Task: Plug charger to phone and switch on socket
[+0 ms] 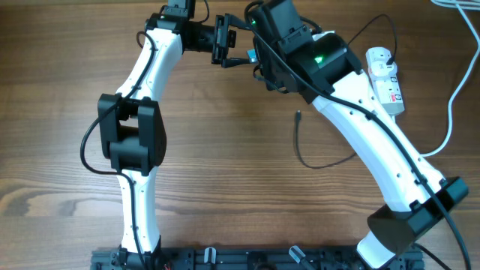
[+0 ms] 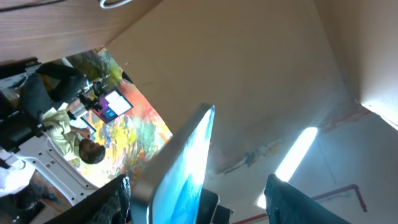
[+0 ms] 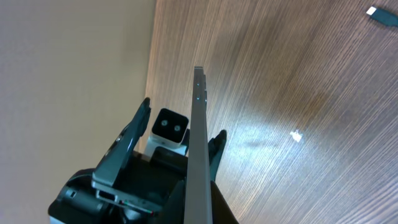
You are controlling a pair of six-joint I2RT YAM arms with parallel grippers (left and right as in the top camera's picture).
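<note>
- Between the spread fingers (image 2: pixel 106 202) of the left end effector (image 1: pixel 223 41) stood the phone (image 2: pixel 186 165), edge-on with its cyan screen showing. The fingers were released on either side of it, not clamped.
- Just across the phone, the right end effector (image 1: pixel 261 61) met it from the other side. The phone's thin edge ran out of the bottom of the right wrist view, and this end effector was clenched on it.
- Well apart from both end effectors, on the base side of the right one, the charger (image 1: pixel 304 159) lay loose on the tabletop (image 1: pixel 225 150), and its plug tip (image 1: pixel 298 115) touched nothing. By my judgement the plugging-in was not yet done.
- Farther out, beyond the right end effector on its outer side, lay the socket (image 1: pixel 386 81). Its switch was too small to make out, and no end effector was near it — that step looked still ahead.
- No writing could be read: the screen was seen too obliquely, and the socket's red marks were too small.
</note>
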